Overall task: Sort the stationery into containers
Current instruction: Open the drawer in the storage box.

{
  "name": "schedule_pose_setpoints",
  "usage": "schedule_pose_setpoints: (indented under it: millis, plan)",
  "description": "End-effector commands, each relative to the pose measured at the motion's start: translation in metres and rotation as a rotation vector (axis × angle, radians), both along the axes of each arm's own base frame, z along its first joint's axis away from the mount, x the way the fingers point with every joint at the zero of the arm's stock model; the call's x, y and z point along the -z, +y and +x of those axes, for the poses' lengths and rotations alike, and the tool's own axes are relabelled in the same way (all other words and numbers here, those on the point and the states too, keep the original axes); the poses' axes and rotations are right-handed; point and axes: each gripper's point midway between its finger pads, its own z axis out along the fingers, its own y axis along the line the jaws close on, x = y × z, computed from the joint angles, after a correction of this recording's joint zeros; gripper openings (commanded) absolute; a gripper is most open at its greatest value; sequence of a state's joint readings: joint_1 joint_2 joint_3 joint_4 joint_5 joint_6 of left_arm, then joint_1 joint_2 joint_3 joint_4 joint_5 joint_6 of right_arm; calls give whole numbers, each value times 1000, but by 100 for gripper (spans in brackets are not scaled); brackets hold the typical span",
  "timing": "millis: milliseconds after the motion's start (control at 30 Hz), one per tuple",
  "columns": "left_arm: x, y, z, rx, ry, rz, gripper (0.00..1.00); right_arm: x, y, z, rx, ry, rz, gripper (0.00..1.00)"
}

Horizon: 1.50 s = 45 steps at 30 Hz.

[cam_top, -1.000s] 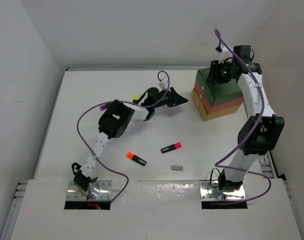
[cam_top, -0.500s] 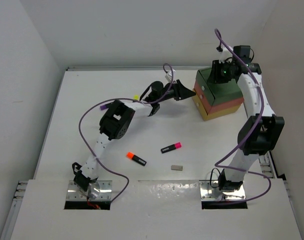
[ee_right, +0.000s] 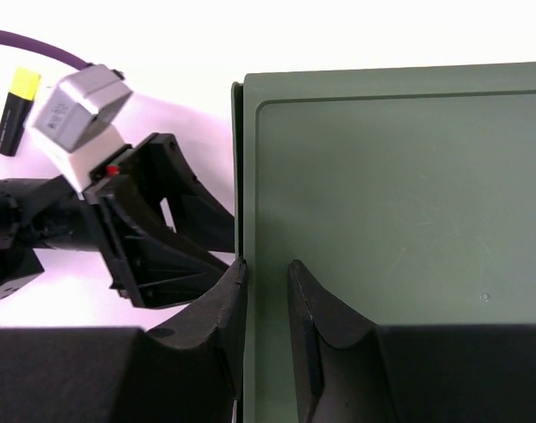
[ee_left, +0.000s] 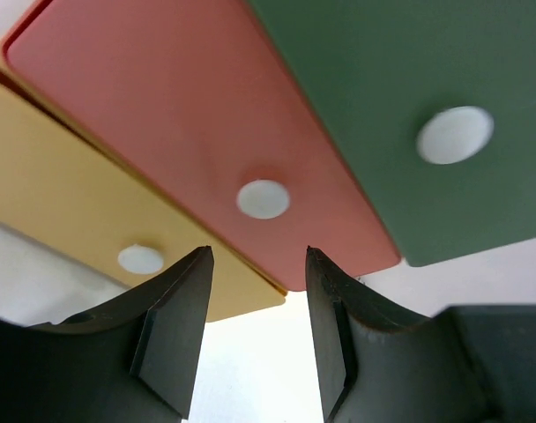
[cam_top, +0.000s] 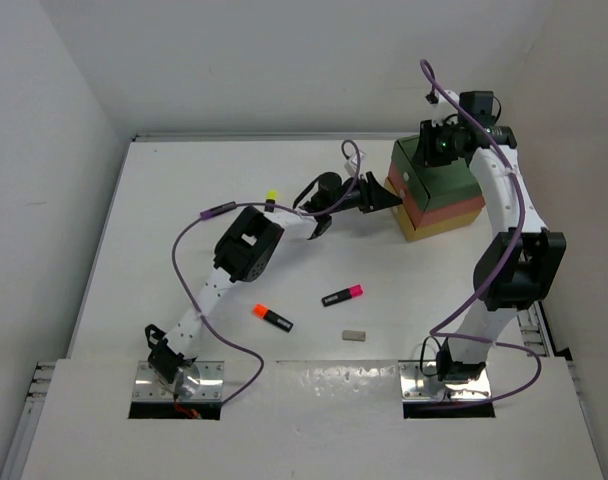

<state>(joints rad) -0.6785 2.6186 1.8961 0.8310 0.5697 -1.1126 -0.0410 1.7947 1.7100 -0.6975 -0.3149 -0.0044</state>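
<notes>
While the left claw hung spread and empty just before the white knob of the coral-red drawer, the right claw sat astride the front edge of the green drawer. Its jaws were narrow, and I could not tell whether they pinched it. The drawer stack stood far right on the white worktop. An orange-capped highlighter, a pink-capped highlighter and the eraser lay apart on open room near the middle. White walls closed in three sides.

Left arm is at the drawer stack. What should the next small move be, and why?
Probably ease the left gripper forward until its open fingers straddle the white knob on the red drawer, then close. The knob sits just ahead of the gap, all drawers look shut, and the right gripper straddles the top edge of the green drawer.
</notes>
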Motion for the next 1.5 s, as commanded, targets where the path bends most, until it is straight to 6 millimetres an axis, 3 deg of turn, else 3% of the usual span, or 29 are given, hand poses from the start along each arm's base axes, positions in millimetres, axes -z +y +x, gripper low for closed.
schedule_pose_setpoints:
  millis: [0,367,667,833,1167,1467]
  plan:
    - [-24,-9,0,1,-42,-53,53,21,0,-13,-10,93,-32,23]
    - [-30,-16,9,-18,-63,-76,55,17,8,-14,-29,99,-25,29]
    - [-23,-24,11,-33,-56,-72,54,17,9,-14,-33,105,-28,28]
    - [-27,-28,12,-39,-71,-81,49,19,8,-15,-32,111,-30,24]
    - [-38,-27,13,-45,-89,-102,49,24,9,-17,-33,117,-30,10]
    - [-49,-26,14,-50,-106,-120,44,24,7,-19,-30,120,-28,4]
